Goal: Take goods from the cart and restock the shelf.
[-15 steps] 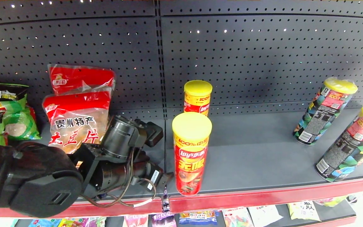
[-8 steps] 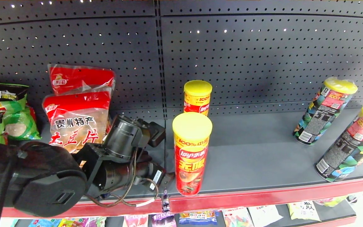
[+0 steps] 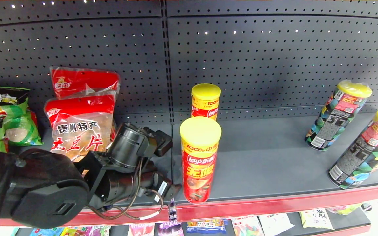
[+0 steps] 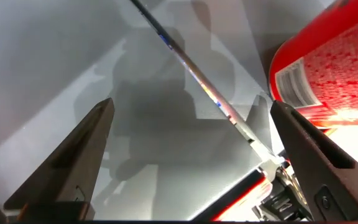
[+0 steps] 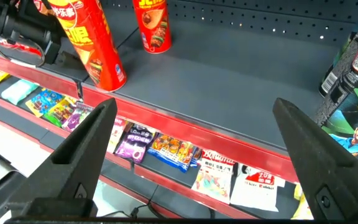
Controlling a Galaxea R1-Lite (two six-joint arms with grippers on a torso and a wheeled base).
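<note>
The right gripper [image 5: 193, 106] is held with its fingers spread wide, above the red front edge of the shelf [image 5: 229, 93]. A red can [image 5: 92, 43] is stood at that edge, and a second can [image 5: 152, 25] nearer the back panel. Dark cans [image 5: 353, 93] are set well apart from these. Packets [image 5: 166, 149] are laid on the lower shelf [image 5: 179, 186].

The grey shelf [image 3: 267, 164] carries a red canister [image 3: 199, 164] upright at its front edge, with a second red canister [image 3: 205, 101] behind it. Red bags [image 3: 80, 127] and green bags [image 3: 2, 118] stand at the left. Two dark canisters [image 3: 338, 114] at the right seem to lean.
</note>
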